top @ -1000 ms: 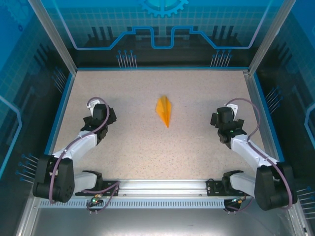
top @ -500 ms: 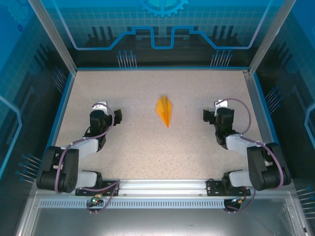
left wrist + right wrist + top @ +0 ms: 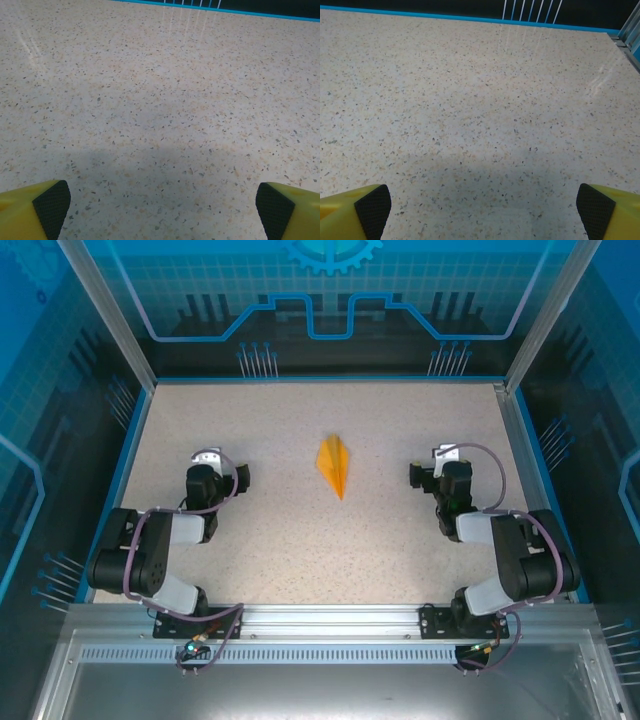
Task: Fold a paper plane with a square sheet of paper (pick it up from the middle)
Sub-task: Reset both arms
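Top view: paper plane (image 3: 335, 465) lies flat mid-table (image 3: 280, 550), pointed nose toward the near side, well apart from both arms. Left gripper (image 3: 222, 466) is tucked back at left and right gripper (image 3: 428, 468) at right; their jaws are too small to read here. Left wrist: jaws spread wide apart and empty, yellow fingers (image 3: 30, 210) cut off at the bottom corners, speckled tabletop ahead. Right wrist: same, jaws wide and empty, fingers (image 3: 612, 212) cropped.

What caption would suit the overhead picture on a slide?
Orange paper plane lies on the table between the left gripper and right gripper, both open and empty.
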Controlling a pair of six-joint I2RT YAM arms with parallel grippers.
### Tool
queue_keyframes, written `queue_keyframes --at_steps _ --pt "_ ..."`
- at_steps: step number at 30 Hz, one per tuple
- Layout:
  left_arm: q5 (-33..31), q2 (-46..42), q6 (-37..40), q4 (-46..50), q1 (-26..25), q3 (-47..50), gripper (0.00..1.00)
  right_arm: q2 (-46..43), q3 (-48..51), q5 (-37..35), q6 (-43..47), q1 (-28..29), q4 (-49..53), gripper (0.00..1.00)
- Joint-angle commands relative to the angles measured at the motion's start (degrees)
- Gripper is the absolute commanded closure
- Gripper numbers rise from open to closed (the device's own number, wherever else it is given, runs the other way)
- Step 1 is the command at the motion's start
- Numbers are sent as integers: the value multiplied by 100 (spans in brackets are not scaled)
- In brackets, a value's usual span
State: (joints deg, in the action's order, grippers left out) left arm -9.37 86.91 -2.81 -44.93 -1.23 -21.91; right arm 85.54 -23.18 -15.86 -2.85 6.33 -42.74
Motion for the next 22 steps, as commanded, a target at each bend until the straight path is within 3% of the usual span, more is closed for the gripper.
queue_keyframes --at_steps 1,22 --pt "-39 -6 69 -247 62 -65 1 34 22 59 60 -104 -338 0" --pt "409 10 244 -72 62 -168 1 36 29 68 63 -103 -349 0"
